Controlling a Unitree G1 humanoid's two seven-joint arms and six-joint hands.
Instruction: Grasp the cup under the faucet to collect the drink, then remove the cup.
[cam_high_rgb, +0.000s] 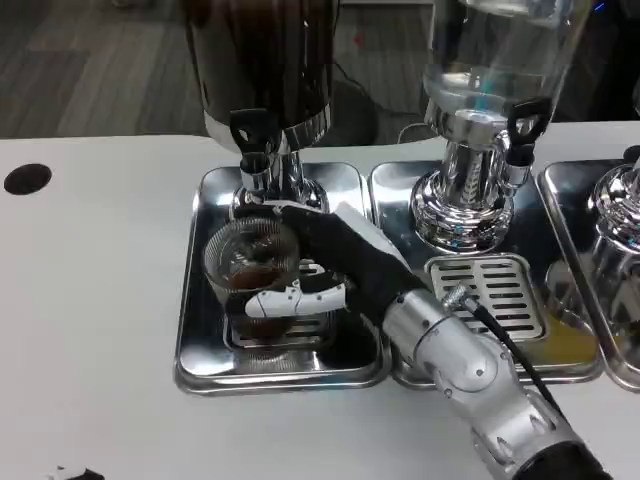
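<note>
A clear ribbed glass cup (250, 262) with a little dark drink in its bottom stands on the drip grate of the left steel tray (200, 340), right below the black-handled faucet (256, 150) of the dark dispenser (265, 60). My right hand (325, 265) reaches in from the lower right and wraps around the cup, with the thumb across its front and the other fingers behind its right side. The silver right forearm (470, 370) runs down to the bottom right corner.
A clear-tank dispenser (480, 110) stands on the middle steel tray (490, 290) with its own grate. A third dispenser (620, 230) shows at the right edge. A black round mark (27, 178) lies on the white table at the left.
</note>
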